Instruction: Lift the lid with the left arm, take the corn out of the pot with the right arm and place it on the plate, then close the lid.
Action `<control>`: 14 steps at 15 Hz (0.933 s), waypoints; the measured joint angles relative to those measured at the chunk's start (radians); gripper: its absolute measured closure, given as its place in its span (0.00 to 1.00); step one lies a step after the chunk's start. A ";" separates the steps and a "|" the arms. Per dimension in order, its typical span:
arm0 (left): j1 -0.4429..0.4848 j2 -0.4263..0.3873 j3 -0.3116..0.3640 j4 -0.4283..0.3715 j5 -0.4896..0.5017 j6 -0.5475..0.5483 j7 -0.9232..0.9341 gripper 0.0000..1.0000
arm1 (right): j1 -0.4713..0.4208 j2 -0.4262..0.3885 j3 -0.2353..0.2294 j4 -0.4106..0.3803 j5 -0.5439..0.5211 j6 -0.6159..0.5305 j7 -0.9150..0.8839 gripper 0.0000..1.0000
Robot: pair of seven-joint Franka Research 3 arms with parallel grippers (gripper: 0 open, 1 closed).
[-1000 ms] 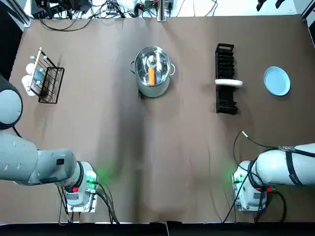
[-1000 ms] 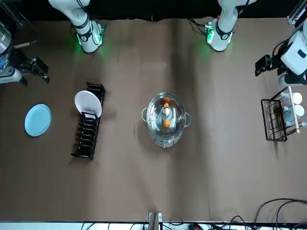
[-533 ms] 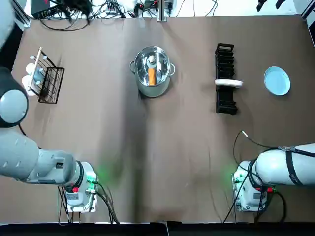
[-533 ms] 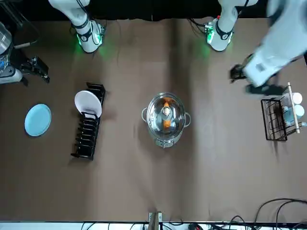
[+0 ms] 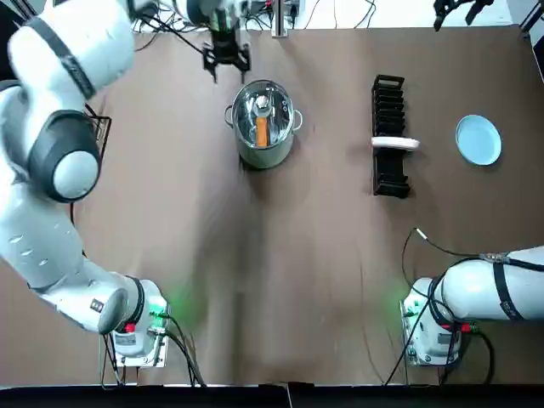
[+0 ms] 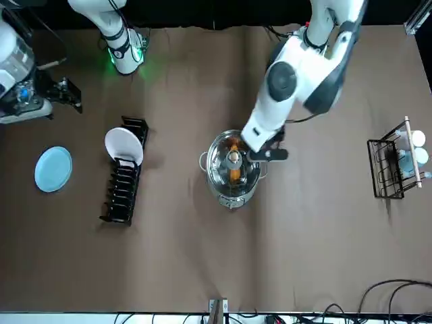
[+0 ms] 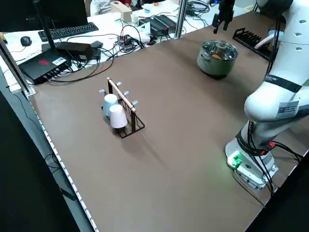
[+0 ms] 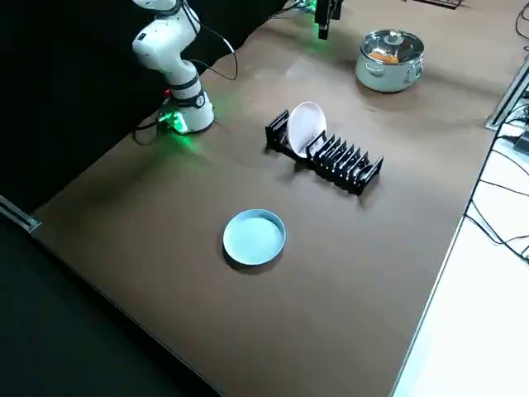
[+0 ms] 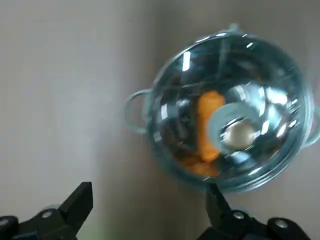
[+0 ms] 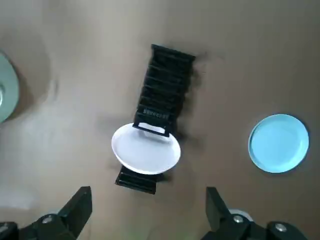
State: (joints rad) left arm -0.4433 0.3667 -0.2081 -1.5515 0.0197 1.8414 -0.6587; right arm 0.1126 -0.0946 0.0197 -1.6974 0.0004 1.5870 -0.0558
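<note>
Just right of the left end effector (image 5: 228, 61), whose fingers are spread and empty, stands the pot (image 5: 265, 156) with its glass lid (image 5: 274, 116) on. The corn (image 5: 262, 130) inside lies lengthwise, pointing toward the arm bases, and bare bench (image 5: 255, 255) surrounds the pot. The right end effector (image 10: 148, 196), also spread, hangs high near the blue plate (image 5: 478, 139).

Table (image 5: 297, 280): wide, with a plain matte brown cover.
Far side: a white desk (image 7: 12, 53) meets the table's edge and carries a keyboard (image 7: 63, 30), a mouse (image 7: 25, 41), black boxes (image 7: 46, 65) and loose cables (image 7: 130, 41).
Post (image 7: 180, 19): a metal upright at the far edge.
Surroundings: dark space (image 8: 66, 99) off the near and side edges.
</note>
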 joint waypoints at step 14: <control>-0.098 0.161 0.006 0.007 0.000 0.301 -0.128 0.02 | 0.044 0.152 -0.001 -0.003 0.004 -0.048 0.000 0.00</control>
State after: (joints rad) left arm -0.5414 0.5272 -0.2017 -1.5446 0.0201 2.1420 -0.7870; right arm 0.1566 0.0572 0.0185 -1.7007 0.0040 1.5386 -0.0559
